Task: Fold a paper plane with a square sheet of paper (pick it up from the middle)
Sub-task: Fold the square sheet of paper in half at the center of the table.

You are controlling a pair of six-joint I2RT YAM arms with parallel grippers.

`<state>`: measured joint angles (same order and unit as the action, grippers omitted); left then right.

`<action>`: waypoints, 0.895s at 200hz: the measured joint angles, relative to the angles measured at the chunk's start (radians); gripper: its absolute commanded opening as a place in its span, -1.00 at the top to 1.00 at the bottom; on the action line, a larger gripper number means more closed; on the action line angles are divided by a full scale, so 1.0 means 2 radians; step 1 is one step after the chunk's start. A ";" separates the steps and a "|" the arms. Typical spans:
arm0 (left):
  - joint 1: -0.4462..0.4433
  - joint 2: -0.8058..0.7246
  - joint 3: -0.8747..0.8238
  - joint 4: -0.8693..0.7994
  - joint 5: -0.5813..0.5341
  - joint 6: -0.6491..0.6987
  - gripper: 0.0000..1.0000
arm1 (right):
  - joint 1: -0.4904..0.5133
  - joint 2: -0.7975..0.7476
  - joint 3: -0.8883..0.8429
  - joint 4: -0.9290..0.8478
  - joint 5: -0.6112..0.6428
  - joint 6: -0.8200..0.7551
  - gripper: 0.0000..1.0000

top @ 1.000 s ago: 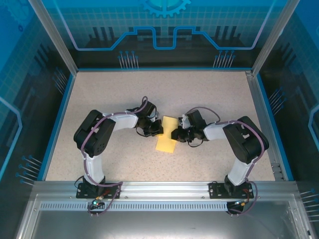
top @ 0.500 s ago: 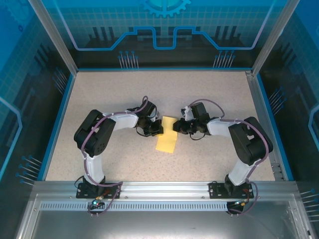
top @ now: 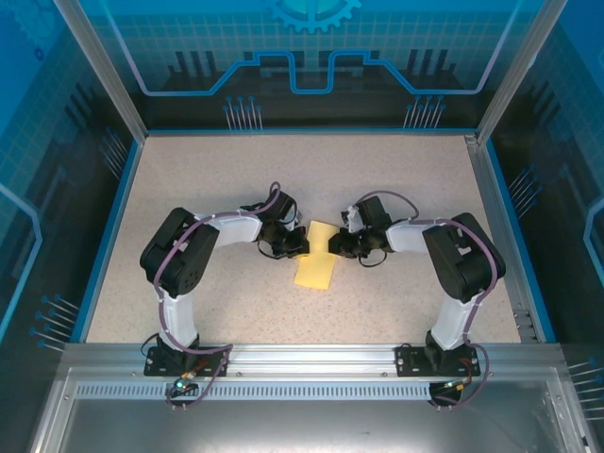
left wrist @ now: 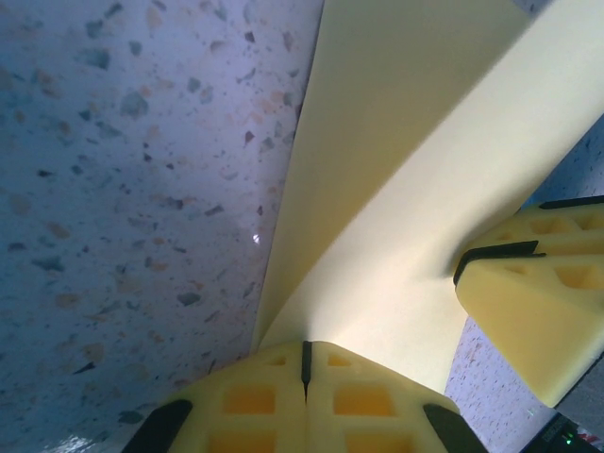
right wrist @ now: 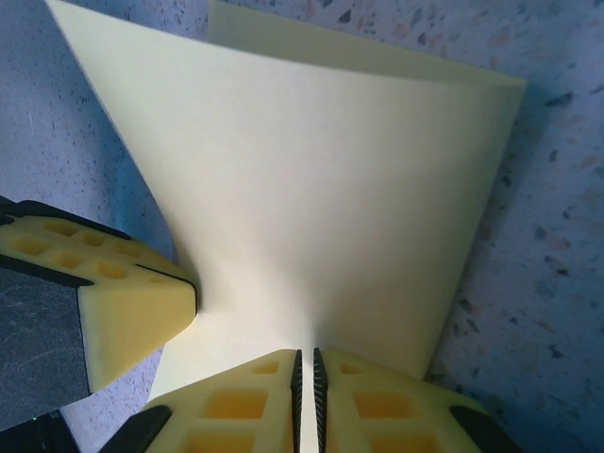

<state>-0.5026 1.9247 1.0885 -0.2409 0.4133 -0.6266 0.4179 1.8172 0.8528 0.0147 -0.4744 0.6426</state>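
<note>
Early fold step, I'd say: the one thin yellow square sheet of paper (top: 316,262) looks doubled into a long strip, about midway between the left and right edges of the speckled table (top: 208,179). The two pincers, left gripper (left wrist: 305,363) and right gripper (right wrist: 304,363), are each at an edge of it, one per side. The next move probably needs the right one moving while the left stays still so the crease lands straight.
</note>
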 measured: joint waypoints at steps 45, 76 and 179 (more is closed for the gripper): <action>0.000 0.000 0.001 -0.001 0.000 0.000 1.00 | 0.001 0.000 0.045 -0.038 0.011 -0.016 0.69; 0.000 0.000 0.001 -0.002 0.000 0.000 1.00 | 0.001 0.008 0.054 -0.039 0.022 -0.023 0.69; 0.000 0.000 0.001 -0.002 0.000 0.000 1.00 | 0.000 0.033 0.068 -0.055 0.022 -0.030 0.68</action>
<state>-0.5026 1.9251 1.0904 -0.2459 0.4126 -0.6262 0.4171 1.8824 0.9890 -0.0956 -0.4301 0.5823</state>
